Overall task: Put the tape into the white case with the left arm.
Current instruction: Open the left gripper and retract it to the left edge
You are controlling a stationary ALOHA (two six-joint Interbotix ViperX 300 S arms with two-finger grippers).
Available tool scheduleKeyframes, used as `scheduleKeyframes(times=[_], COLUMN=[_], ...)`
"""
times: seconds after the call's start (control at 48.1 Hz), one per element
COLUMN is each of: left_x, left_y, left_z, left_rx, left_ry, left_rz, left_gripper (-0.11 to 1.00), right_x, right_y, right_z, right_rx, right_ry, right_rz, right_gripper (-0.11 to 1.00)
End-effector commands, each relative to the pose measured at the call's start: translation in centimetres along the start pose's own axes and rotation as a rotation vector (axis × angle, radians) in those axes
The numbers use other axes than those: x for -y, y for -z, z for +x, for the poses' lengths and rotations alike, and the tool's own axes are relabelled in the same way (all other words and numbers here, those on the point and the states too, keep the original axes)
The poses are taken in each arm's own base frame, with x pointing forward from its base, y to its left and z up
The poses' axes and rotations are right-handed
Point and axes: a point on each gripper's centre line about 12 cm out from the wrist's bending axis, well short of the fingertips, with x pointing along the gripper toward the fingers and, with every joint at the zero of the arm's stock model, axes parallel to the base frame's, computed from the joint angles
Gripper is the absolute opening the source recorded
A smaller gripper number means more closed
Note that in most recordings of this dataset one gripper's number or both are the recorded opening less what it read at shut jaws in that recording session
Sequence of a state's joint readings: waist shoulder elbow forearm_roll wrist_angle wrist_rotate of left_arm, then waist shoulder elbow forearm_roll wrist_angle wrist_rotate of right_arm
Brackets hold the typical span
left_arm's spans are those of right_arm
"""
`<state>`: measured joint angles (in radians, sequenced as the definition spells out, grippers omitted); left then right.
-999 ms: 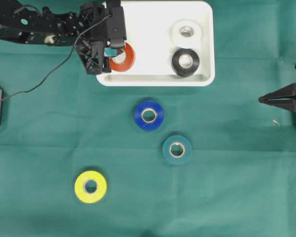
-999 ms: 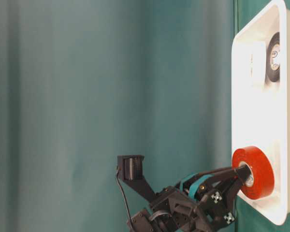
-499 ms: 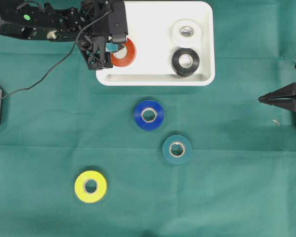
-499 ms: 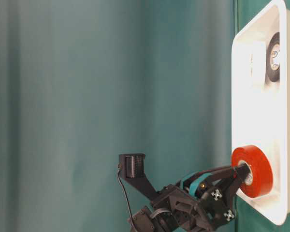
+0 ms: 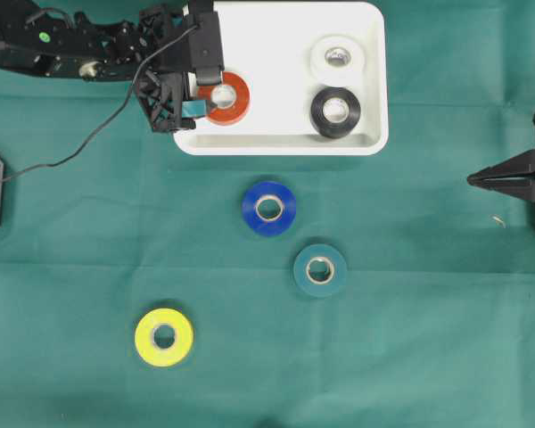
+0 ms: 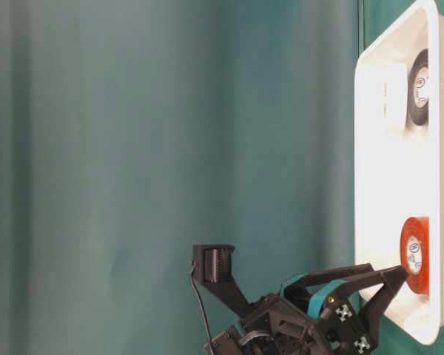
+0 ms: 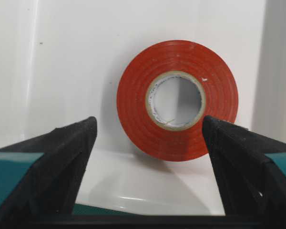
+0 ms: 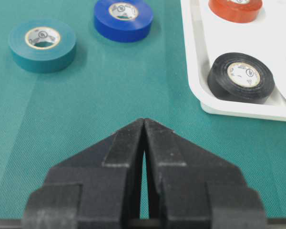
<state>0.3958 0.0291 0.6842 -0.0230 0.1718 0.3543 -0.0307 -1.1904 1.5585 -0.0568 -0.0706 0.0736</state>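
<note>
Red tape (image 5: pixel 223 97) lies flat inside case (image 5: pixel 285 143), beside white tape (image 5: pixel 336 56) and black tape (image 5: pixel 335 111). Left fingers (image 7: pixel 66 157) spread wide, clear of it. Right fingers (image 8: pixel 128 143) closed, empty.

Printed marks on the core labels of the black tape roll (image 8: pixel 241 77), blue tape roll (image 8: pixel 123 17) and teal tape roll (image 8: pixel 42 44): present, too small to read.
</note>
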Motion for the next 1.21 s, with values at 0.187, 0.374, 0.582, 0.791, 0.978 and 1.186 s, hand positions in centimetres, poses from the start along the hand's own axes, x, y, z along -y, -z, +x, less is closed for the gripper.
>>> scheduleKeyframes(times=[0.187, 0.374, 0.582, 0.791, 0.978, 1.186], left_x=[2.0, 4.5, 6.1, 7.1, 8.6, 10.5], left_y=[-2.1, -1.8, -0.5, 1.6, 2.3, 2.9], left_z=[-3.1, -5.3, -8.2, -10.7, -12.6, -14.9], left_rx=[0.108, 0.189, 0.302, 0.368, 0.419, 0.485], left_ry=[0.015, 0.042, 0.056, 0.076, 0.131, 0.202], left_rz=[0.034, 0.068, 0.036, -0.022, -0.049, -0.037], left_gripper=[0.99, 0.99, 1.00, 1.00, 1.00, 1.00], right_x=[0.0, 0.0, 0.0, 0.0, 0.0, 0.0], right_y=[-0.6, -0.5, -0.5, -0.5, -0.5, -0.5], right_z=[0.1, 0.1, 0.1, 0.1, 0.1, 0.1], right_rx=[0.017, 0.012, 0.014, 0.014, 0.012, 0.012], right_ry=[-0.001, -0.001, -0.001, 0.001, -0.001, 0.001], right_rz=[0.002, 0.002, 0.002, 0.002, 0.000, 0.000], right_gripper=[-0.09, -0.09, -0.09, -0.09, -0.09, -0.09])
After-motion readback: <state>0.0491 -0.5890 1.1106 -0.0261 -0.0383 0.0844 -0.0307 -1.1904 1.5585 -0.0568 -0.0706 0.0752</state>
